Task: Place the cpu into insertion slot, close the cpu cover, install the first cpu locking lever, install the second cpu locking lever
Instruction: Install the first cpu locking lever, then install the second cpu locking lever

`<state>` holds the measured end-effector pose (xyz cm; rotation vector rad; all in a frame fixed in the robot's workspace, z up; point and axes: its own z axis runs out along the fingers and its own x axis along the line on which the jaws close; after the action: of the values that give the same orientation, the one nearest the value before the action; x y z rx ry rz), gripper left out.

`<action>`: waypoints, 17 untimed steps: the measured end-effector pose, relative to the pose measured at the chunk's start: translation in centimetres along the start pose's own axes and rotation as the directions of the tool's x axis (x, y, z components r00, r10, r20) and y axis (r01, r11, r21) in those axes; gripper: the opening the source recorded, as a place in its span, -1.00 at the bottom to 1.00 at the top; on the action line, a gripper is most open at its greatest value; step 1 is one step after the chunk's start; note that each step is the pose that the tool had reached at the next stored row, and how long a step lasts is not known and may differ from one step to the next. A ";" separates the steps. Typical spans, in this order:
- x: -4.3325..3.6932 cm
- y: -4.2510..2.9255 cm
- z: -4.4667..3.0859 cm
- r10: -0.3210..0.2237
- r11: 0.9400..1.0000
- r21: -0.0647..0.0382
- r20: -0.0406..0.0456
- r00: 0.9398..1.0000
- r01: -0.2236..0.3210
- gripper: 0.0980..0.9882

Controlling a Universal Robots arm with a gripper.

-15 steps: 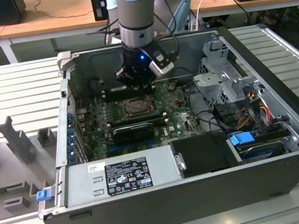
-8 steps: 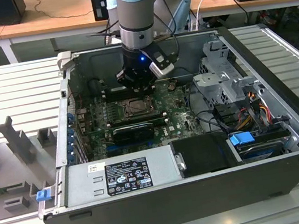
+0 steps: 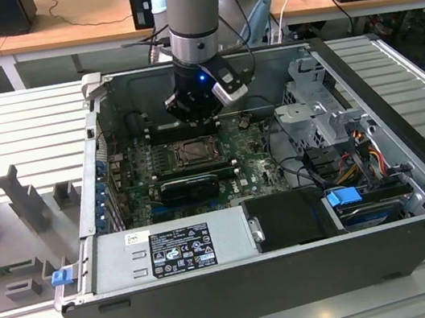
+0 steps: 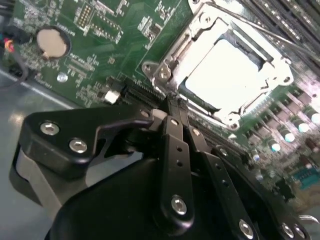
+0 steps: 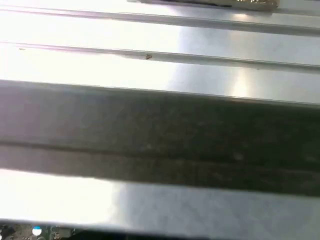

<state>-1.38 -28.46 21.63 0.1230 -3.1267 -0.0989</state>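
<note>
gripper (image 4: 175, 107) over the socket – cpu (image 4: 225, 70) already seated

fingers pressed together, holding nothing, tips just beside the insertion slot (image 3: 194, 153). cpu cover (image 4: 200, 30) seems down round the chip, so step in hand is prob. the 1st locking lever – needs a precise push on thin wire.

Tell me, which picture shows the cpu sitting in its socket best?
The second wrist view: the cpu appears large and bright inside the cpu cover. The exterior view shows it small and distant below the gripper.
</note>
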 end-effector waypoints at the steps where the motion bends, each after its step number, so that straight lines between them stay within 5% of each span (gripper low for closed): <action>1: 0.00 0.03 -0.39 0.000 1.000 0.000 0.000 1.000 0.000 -0.98; 17: 0.06 -0.74 -0.45 0.000 1.000 0.001 0.000 1.000 0.000 -0.98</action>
<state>-1.38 -29.23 22.04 0.1230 -3.1267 -0.0980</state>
